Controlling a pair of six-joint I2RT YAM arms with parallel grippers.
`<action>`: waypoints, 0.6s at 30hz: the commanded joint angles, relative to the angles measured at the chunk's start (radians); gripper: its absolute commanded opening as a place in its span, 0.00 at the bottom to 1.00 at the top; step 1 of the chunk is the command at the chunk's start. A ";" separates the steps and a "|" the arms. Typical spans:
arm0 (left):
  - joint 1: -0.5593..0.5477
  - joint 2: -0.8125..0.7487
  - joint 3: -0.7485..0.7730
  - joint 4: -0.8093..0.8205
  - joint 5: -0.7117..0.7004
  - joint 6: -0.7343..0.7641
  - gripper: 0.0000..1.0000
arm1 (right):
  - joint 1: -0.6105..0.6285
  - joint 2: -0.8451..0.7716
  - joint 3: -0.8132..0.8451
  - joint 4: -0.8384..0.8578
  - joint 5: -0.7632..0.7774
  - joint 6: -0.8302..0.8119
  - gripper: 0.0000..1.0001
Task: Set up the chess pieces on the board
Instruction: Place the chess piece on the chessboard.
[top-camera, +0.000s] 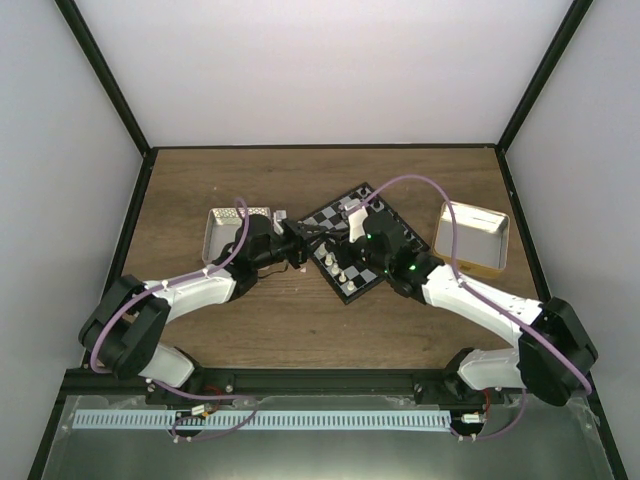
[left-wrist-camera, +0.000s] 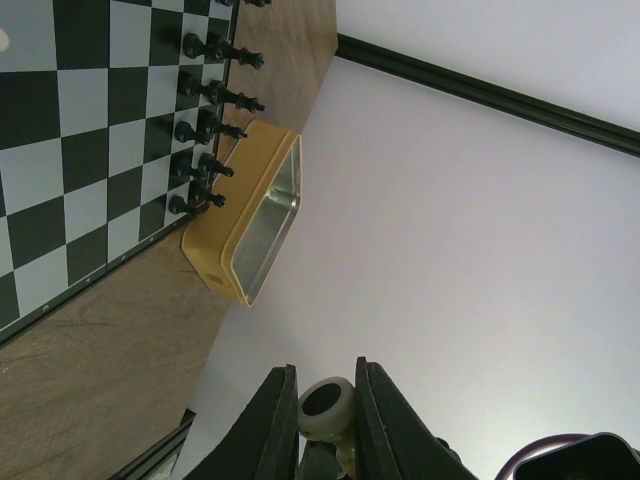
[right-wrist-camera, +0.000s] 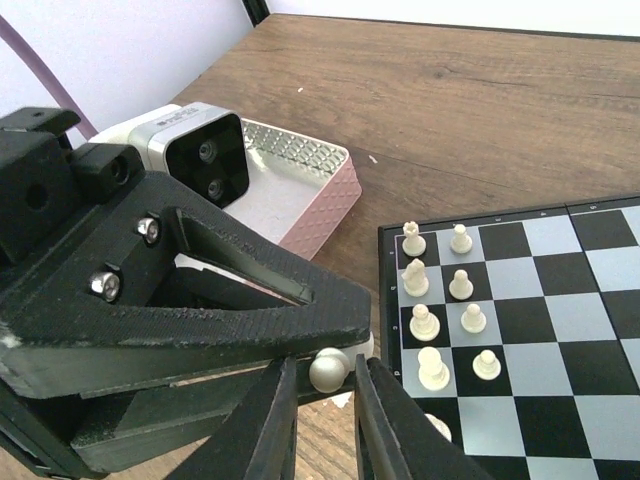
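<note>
- I can read no text, number, brand or sign in any of my three views.
- The only thing that looks like print is a small dark mark along the top edge of the white camera housing (right-wrist-camera: 150, 135), seen in the right wrist view. It is too small and blurred for me to make out a single character.
</note>
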 joint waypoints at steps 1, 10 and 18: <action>-0.005 0.001 0.020 0.012 0.018 0.003 0.10 | -0.006 0.013 0.045 0.038 0.003 -0.021 0.15; -0.005 0.000 0.021 0.010 0.023 0.010 0.13 | -0.006 -0.003 0.037 0.040 0.019 -0.024 0.01; 0.002 -0.021 0.063 -0.109 0.002 0.109 0.42 | -0.006 -0.033 0.027 -0.028 0.098 0.030 0.01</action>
